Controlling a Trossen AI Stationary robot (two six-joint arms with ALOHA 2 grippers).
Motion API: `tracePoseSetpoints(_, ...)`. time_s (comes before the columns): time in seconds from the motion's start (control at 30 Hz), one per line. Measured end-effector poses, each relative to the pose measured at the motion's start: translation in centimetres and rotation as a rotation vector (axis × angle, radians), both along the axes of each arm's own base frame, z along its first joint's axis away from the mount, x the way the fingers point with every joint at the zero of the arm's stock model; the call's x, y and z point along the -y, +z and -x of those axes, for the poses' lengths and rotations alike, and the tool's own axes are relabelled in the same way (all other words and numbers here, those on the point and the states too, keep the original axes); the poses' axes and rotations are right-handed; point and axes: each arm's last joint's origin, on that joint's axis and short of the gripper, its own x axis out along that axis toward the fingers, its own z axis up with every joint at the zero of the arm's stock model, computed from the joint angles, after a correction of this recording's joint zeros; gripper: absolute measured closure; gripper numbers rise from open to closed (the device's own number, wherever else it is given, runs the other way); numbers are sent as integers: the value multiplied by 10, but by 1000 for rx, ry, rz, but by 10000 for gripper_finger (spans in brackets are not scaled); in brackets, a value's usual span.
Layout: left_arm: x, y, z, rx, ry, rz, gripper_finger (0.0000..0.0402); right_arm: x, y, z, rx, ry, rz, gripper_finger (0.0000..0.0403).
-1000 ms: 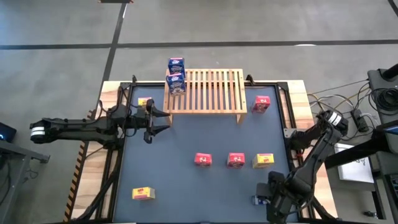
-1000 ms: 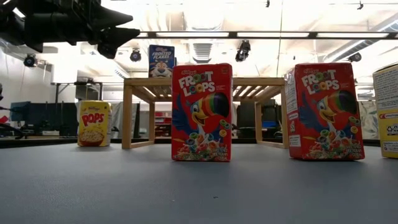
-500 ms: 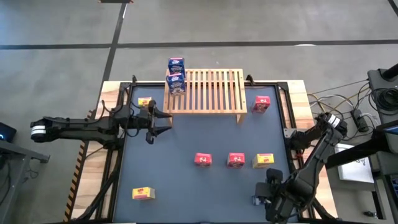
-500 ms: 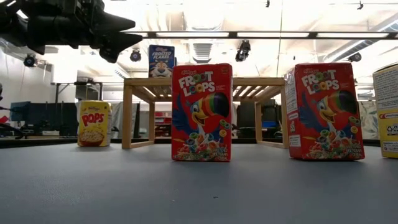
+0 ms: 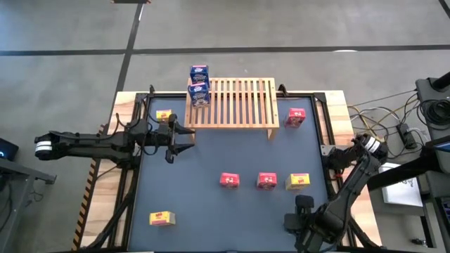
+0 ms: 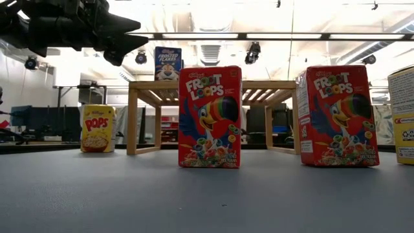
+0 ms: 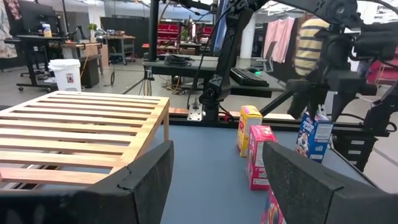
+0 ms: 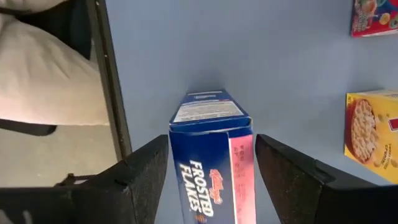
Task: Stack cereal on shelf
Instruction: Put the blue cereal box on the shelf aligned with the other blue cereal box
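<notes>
My right gripper (image 8: 211, 142) is near the table's near right corner (image 5: 299, 223), pointing down and shut on a blue cereal box (image 8: 211, 155). The left wrist view shows this box (image 7: 314, 134) under that gripper. My left gripper (image 5: 184, 133) stands open and level by the near left corner of the wooden shelf (image 5: 239, 105), with nothing between its fingers (image 7: 214, 155). Two blue boxes (image 5: 199, 93) stand at the shelf's far left corner. On the table are red boxes (image 5: 229, 180), (image 5: 266, 180), (image 5: 296, 117) and yellow boxes (image 5: 298, 182), (image 5: 164, 116), (image 5: 162, 219). My right gripper pinches the blue box between its two fingers, one on each of two opposite sides (image 8: 175, 163). The fingers come from above, pointing steeply down. The box hangs upright below them, its lower end (image 8: 210, 106) toward the table and seemingly clear of it.
The table's dark frame rail (image 8: 109, 81) runs close beside the held box. A free stretch of blue-grey table (image 5: 211, 154) lies between the shelf and the row of boxes. Most of the shelf's slats (image 7: 81, 124) are bare.
My right gripper has shifted a little toward the table's left edge and rolled about its own line, keeping the blue box in its hold.
</notes>
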Motion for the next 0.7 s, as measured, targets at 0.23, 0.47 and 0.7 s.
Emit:
tracePoseSetpoints(0.23,0,0,0,-2,-3,1,171,-5,-15,-3,-48,21,39,172)
tracePoseSetpoints(0.47,1,0,0,-3,-9,5,171,-8,-23,-5,-69,25,55,172)
tracePoseSetpoints(0.7,1,-1,-1,-10,-20,12,171,-7,-21,-4,-68,18,51,188)
